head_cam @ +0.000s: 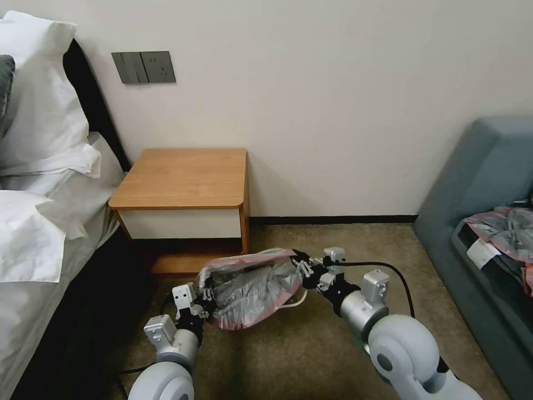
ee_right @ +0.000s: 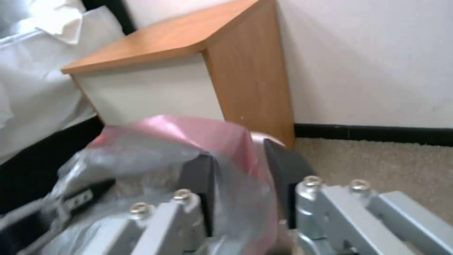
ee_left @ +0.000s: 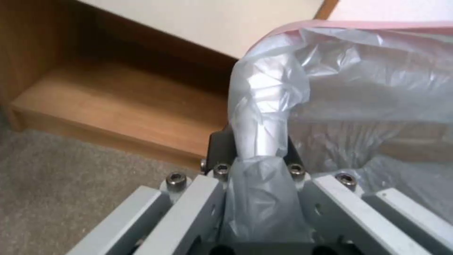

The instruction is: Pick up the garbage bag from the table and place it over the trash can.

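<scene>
The garbage bag (head_cam: 252,286), wrinkly grey plastic with a pinkish-red rim, hangs stretched between my two grippers just above the carpet, in front of the table (head_cam: 183,178). My left gripper (head_cam: 206,303) is shut on the bag's near-left edge; in the left wrist view the plastic (ee_left: 354,88) is bunched between the fingers of that gripper (ee_left: 257,148). My right gripper (head_cam: 300,266) is opening at the far-right rim, and the pink rim (ee_right: 189,131) runs between its fingers (ee_right: 243,170). A cream-white curved rim of the trash can (head_cam: 292,303) peeks out under the bag; the rest is hidden.
A bed with white pillows (head_cam: 39,183) lines the left side. On the right, a grey sofa (head_cam: 488,166) carries a pink-and-grey plastic bundle with a white tag (head_cam: 499,233). The table's low shelf (ee_left: 118,102) is close behind the bag. Open carpet (head_cam: 311,355) lies in front.
</scene>
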Robot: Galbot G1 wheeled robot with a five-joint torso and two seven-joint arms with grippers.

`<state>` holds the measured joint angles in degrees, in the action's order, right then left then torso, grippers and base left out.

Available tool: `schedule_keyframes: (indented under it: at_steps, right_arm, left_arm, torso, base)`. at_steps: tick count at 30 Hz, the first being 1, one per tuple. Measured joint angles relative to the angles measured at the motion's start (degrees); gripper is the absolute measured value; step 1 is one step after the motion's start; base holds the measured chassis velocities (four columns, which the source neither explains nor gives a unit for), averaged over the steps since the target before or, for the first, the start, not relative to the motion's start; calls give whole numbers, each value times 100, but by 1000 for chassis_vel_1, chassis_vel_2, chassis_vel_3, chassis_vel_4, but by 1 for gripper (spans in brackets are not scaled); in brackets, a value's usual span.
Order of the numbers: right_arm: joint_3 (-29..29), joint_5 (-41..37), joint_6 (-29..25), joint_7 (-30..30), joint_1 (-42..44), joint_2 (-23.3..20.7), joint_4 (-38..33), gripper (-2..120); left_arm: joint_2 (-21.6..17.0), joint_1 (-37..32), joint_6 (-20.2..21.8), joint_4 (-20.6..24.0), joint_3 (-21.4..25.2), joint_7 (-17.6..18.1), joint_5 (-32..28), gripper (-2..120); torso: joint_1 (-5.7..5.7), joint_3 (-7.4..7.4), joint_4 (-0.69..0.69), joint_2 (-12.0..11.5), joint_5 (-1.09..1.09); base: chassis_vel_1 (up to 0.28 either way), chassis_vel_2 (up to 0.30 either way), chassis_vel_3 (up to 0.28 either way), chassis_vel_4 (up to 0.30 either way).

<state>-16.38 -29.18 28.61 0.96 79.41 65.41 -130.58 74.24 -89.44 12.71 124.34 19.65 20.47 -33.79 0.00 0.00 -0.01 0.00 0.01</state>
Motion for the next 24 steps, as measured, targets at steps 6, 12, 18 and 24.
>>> schedule_keyframes:
  at_steps: [6,12,18,24]
  right_arm:
    - [-163,-2,-12,111,278,-66,-260,48]
    - [-254,11,-35,218,421,-64,-326,69]
    - [-107,214,-60,300,409,-28,-274,96]
    - [218,447,-118,286,282,-5,-238,100]
  left_arm:
    - [23,45,6,-5,135,22,-75,3]
    - [23,25,16,31,213,23,-133,3]
    - [34,-1,22,82,215,23,-152,3]
    - [51,-3,-23,82,200,-20,-65,3]
  torso:
    - [0,0,1,0,-1]
    - [0,0,1,0,0]
    - [0,0,1,0,-1]
    - [0,0,1,0,-1]
  base:
    - [0,0,0,0]
    - [0,0,0,0]
    - [0,0,0,0]
    - [0,0,0,0]
